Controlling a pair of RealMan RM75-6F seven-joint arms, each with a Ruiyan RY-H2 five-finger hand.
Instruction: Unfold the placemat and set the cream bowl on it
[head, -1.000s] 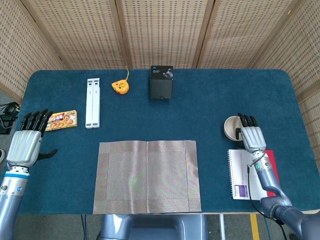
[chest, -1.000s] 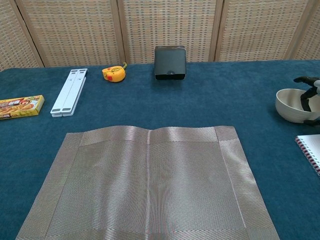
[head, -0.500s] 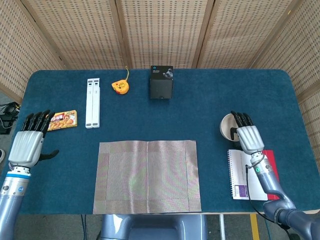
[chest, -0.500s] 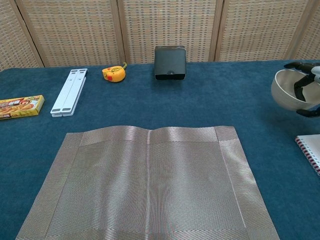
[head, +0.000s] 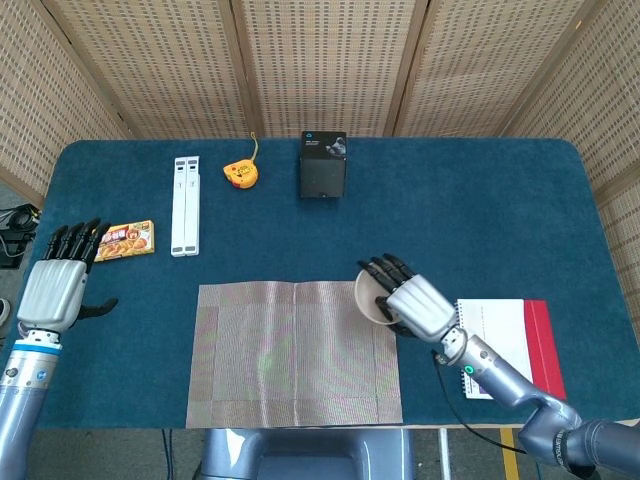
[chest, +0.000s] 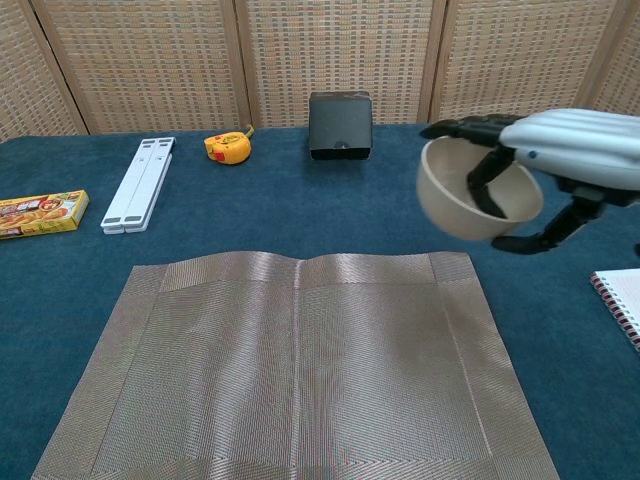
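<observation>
- Bowl (chest: 470, 195) off the table now, clamped in the right hand (chest: 560, 160) — carried over from beside the notebook (head: 505, 345) to above the mat's (head: 290, 350) right edge.
- Mat already flat, so only lowering left.
- Left hand (head: 55, 285) idle, fingers apart, holding nothing.

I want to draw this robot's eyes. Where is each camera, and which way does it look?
Head view: high up, looking steeply down on the blue table; shows both arms, the left hand and the right hand.
Chest view: low, looking forward across the grey woven placemat toward the wicker screens; shows only the right hand.
Both show the cream bowl held in its fingers.
</observation>
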